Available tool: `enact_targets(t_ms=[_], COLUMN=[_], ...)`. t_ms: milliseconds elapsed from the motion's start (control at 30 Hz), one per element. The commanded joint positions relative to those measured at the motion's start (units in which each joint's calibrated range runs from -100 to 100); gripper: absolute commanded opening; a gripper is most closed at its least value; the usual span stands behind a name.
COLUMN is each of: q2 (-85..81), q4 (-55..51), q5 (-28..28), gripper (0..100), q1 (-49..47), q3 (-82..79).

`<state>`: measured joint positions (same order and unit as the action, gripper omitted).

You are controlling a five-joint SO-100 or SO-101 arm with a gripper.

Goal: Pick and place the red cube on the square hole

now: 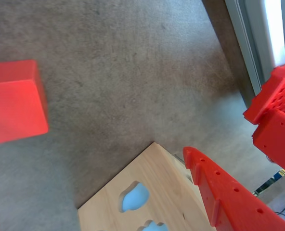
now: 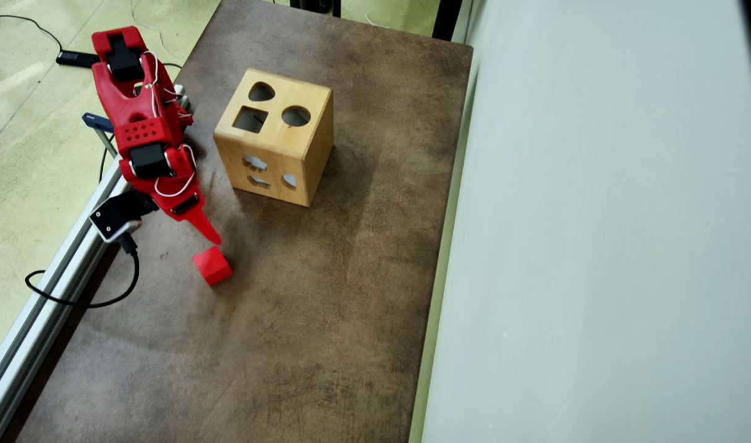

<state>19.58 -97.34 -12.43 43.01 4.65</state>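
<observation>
Here the red cube (image 2: 212, 265) is seen on the brown worktop (image 2: 326, 320), just beside the pincer (image 2: 210, 234) tip and not held. The pincer is open. The cube should be straddled squarely before closing. Farther, the square hole (image 2: 250, 119) is found on the wooden box (image 2: 277, 151).

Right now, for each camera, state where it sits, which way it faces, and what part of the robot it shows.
Wrist view: rides on the arm, faces down at the brown table; shows a red tool finger, the red cube and a corner of the wooden box.
Overhead view: fixed above, looks down on the table; shows the whole arm, its tool just short of the cube, and the square hole.
Shared: cube, box, table, tool.
</observation>
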Motion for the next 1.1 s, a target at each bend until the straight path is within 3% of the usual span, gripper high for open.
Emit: enact_targets(t_ms=[0, 700, 1067], q2=[-0.4, 7.0, 15.4], q4=[1.9, 10.8, 15.4], q5=[-0.3, -0.4, -0.5], gripper=[55, 55, 55], q1=[0.1, -0.7, -0.7], q3=[1.4, 1.6, 10.3])
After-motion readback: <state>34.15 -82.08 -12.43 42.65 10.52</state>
